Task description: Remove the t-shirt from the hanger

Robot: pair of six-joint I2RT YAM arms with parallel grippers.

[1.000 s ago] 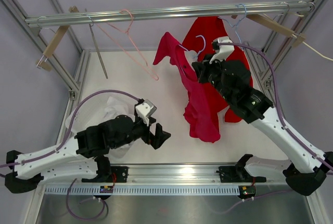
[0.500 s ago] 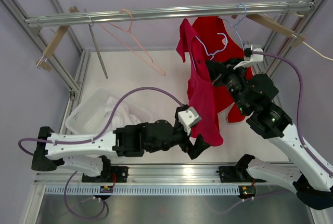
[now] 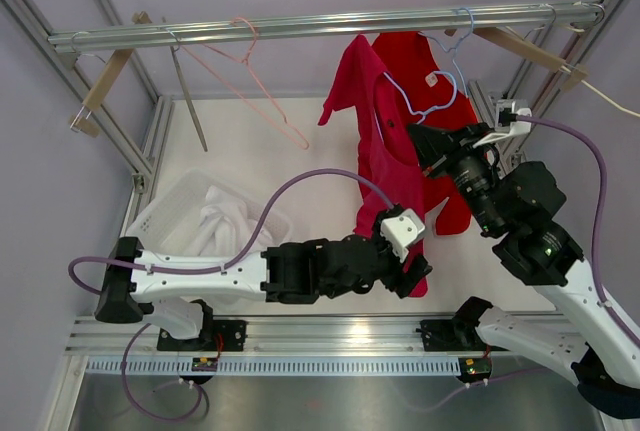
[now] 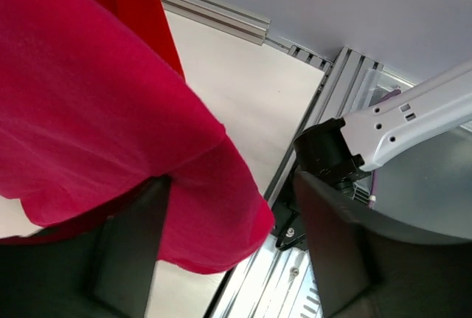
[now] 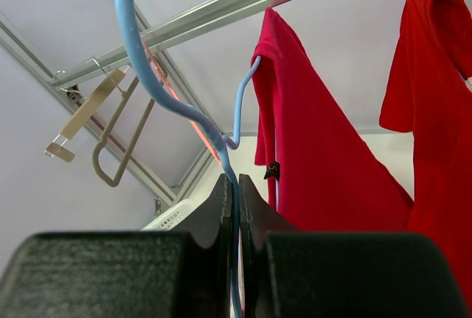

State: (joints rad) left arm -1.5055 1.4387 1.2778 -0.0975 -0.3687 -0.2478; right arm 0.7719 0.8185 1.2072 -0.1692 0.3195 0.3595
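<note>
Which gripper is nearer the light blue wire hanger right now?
Right. The right gripper is shut on the light blue wire hanger; the left gripper sits lower, at the red t-shirt hem.

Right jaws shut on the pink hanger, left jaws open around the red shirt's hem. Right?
No. The right jaws are shut on the blue hanger, not the pink one; the right wrist view shows it. The pink hanger hangs free on the rail. The rest holds: left jaws open around the red shirt at its hem.
</note>
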